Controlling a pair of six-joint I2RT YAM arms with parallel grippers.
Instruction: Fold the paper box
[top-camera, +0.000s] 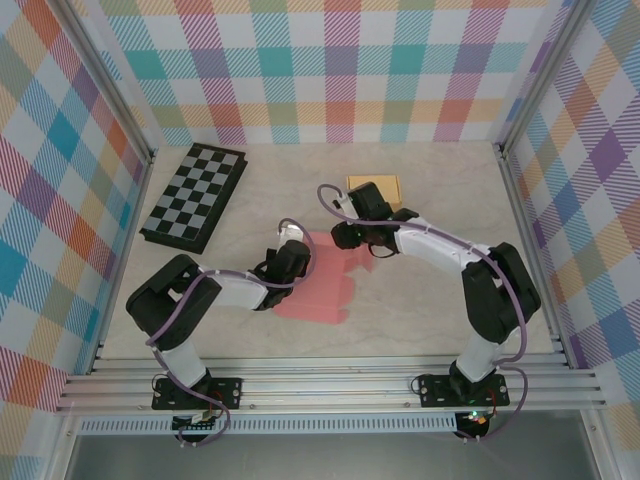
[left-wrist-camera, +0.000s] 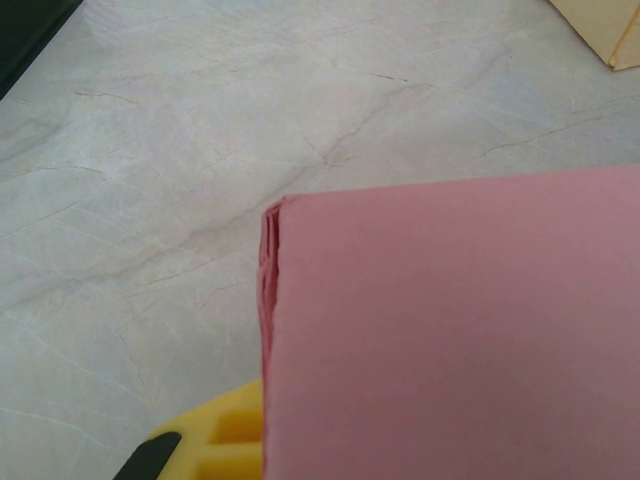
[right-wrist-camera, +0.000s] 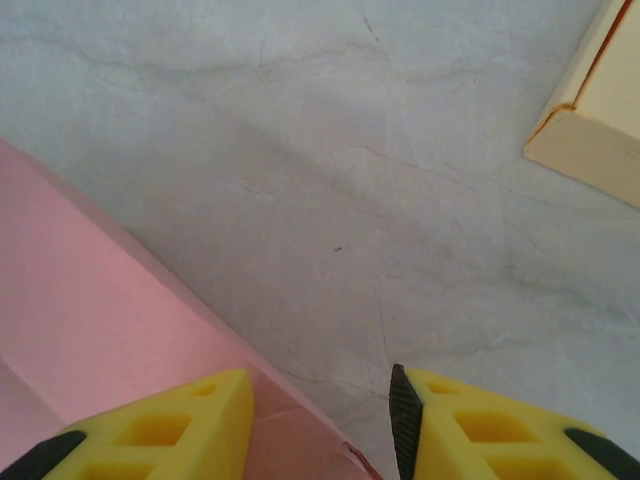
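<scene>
The pink paper box (top-camera: 322, 285) lies flattened on the marble table between the two arms. My left gripper (top-camera: 297, 258) is at its left edge, shut on a folded flap. In the left wrist view that pink flap (left-wrist-camera: 450, 330) covers the jaws, its layered edge shows, and one yellow finger (left-wrist-camera: 215, 440) peeks out beneath it. My right gripper (top-camera: 348, 237) hovers over the sheet's far right corner. It (right-wrist-camera: 320, 400) stands open, the pink edge (right-wrist-camera: 120, 300) runs under its left finger, and the sheet's corner lies between the pads.
A tan cardboard box (top-camera: 375, 186) sits just behind the right gripper and shows at the corner of the right wrist view (right-wrist-camera: 595, 130). A folded checkerboard (top-camera: 195, 195) lies at the back left. Plaid walls enclose the table on three sides.
</scene>
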